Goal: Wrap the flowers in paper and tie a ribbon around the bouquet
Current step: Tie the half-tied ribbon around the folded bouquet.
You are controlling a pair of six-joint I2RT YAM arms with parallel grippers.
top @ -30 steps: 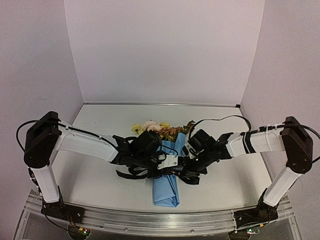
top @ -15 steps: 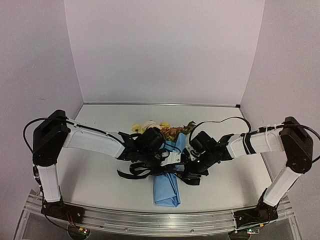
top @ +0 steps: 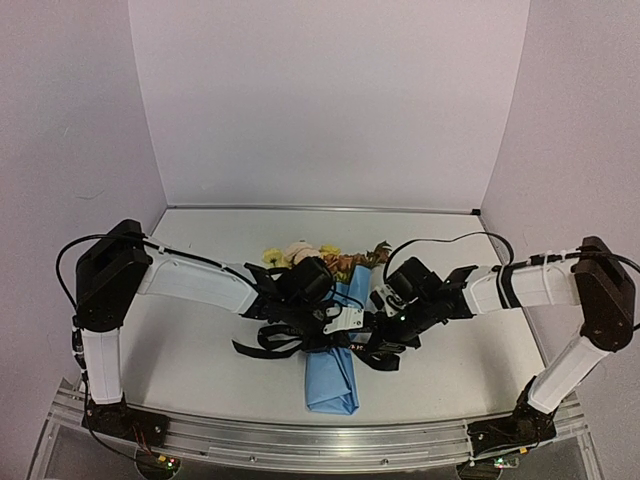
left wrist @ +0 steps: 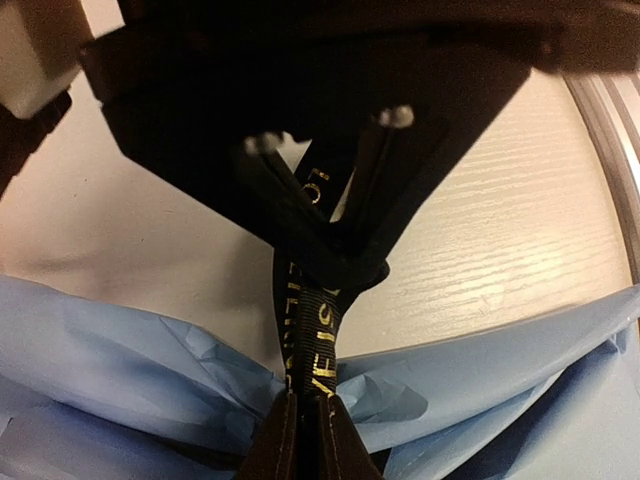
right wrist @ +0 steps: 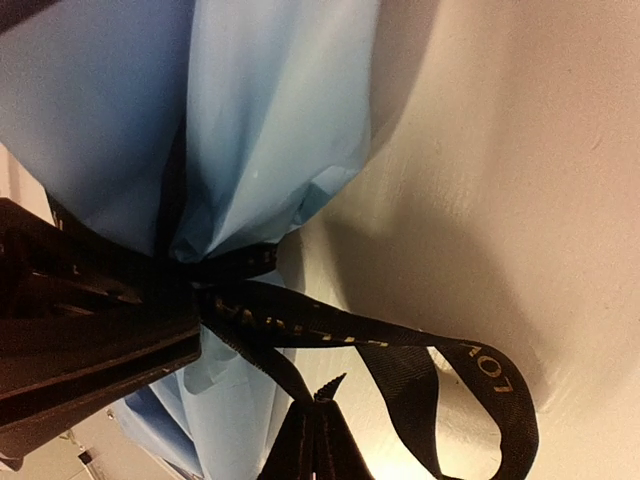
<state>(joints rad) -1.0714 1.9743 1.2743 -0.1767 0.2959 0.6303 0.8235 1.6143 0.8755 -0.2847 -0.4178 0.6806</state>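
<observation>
We see the bouquet lying lengthwise at the middle of the surface, with its flowers at the far end and the pointed end of the paper toward the near edge. Both arms reach in from the sides and meet over its waist, so from above their black wrists hide the place where the ribbon crosses the cone. The ribbon is cinched around the gathered paper, and loose loops spill onto the surface on either side. The left pincer is clenched on a taut stretch of ribbon. The right pincer is clamped tight on another stretch just beside the cone. Each wrist view is partly blocked by the other arm's dark body. The ribbon carries pale gold capitals; we read "LO" on a loop, but the rest is twisted or blurred. The surface is off-white with a faint grain. An aluminium rail runs along its near edge, and plain pale lilac walls close it in on three sides.
</observation>
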